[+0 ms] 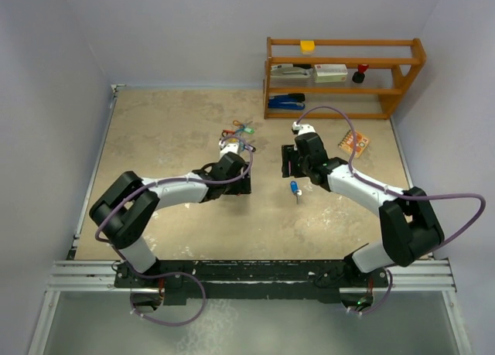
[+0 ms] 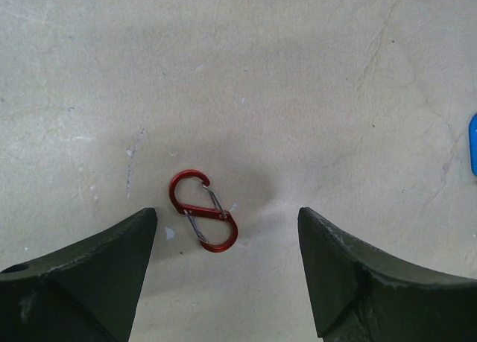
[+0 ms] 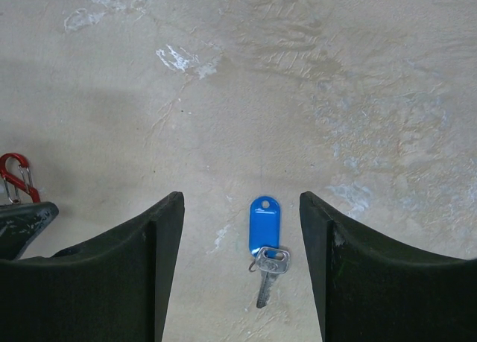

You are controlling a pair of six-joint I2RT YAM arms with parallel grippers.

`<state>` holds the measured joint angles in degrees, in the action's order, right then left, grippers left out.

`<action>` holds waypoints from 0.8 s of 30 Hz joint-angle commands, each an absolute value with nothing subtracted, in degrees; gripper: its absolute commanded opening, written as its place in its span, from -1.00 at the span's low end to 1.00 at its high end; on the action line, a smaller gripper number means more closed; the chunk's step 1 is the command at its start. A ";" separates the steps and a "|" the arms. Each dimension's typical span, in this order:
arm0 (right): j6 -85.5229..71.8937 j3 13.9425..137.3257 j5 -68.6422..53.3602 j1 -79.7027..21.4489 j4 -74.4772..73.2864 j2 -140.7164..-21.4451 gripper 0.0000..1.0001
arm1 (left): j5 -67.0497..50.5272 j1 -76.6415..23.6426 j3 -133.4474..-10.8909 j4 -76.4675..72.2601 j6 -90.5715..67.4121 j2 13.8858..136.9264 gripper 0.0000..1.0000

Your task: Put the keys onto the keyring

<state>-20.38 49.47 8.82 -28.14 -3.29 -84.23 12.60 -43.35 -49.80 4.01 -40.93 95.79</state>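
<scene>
Left gripper (image 2: 226, 211): jaws stand well open and hold nothing. The left wrist view shows both fingers (image 2: 97, 275) lowered close to the table (image 1: 155, 138). A red clip (image 2: 203, 211) lies flat on the bare surface between them. It sits closer to the left finger and touches neither.

Right gripper (image 3: 241, 199): jaws also stand open, a little less wide, and hold nothing. A blue-tagged key (image 3: 264, 223) lies flat on the table in the gap between the fingers (image 3: 373, 275), clear of both.

Blue-tagged key: a rounded blue plastic tag with a hole at its far end, joined by a small wire ring to a short silver key. The key points back toward the gripper. In the top view it lies just near of the right gripper, near the middle of the table. Its blue edge also shows at the right border of the left wrist view.

Other keys: a small cluster (image 1: 241, 128) with red and green parts lies farther back, beyond the left gripper. Individual pieces are too small to tell apart.

Relation of the arms: the two grippers stand side by side near the table's middle. The red clip and one tip of the left gripper show at the left edge of the right wrist view.

Surroundings: a wooden shelf (image 1: 344, 76) stands at the far right, with a blue stapler (image 1: 286, 101) at its foot and an orange booklet (image 1: 353, 143) nearby.
</scene>
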 commanded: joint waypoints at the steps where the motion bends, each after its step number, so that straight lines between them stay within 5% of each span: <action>1: -20.48 50.55 8.30 -27.95 -1.76 -81.85 0.33 | 8.74 -44.55 -49.19 5.22 -42.53 96.81 0.47; 24: -20.30 50.27 8.35 -27.95 -1.77 -81.65 0.33 | 10.81 -44.74 -52.58 7.19 -39.77 100.87 0.40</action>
<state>-20.38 49.47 8.14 -28.10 -3.09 -83.48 10.98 -44.38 -53.58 1.69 -40.71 99.88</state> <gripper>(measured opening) 0.664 0.708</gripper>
